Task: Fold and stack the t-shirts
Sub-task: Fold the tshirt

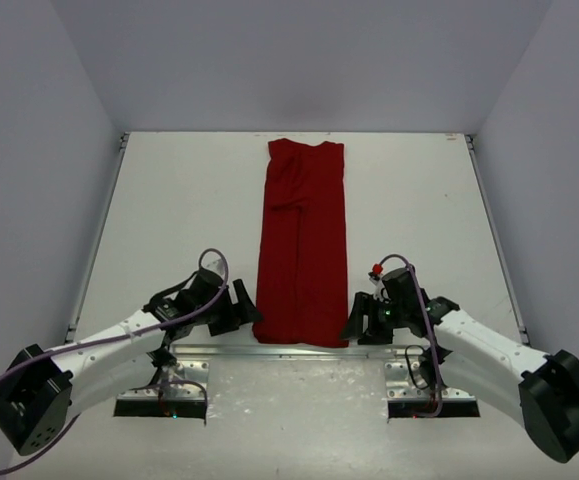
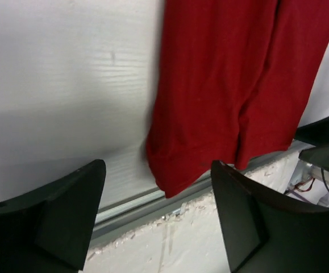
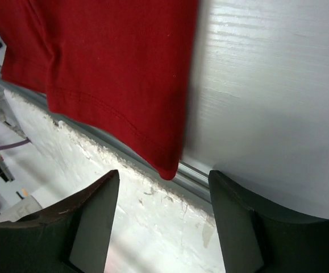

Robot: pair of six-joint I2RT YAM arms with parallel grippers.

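Where the dark red t-shirt (image 1: 303,250) lies folded into a long narrow strip down the middle of the white tabletop (image 1: 169,220), its near hem reaches over the metal rail (image 1: 269,351) at the tabletop's front edge. The left fingers (image 2: 67,216) are spread wide apart just beside the strip's near left corner, gripping nothing. The right fingers (image 3: 90,222) are likewise spread wide and empty, just beside the near right corner, which hangs over the rail.
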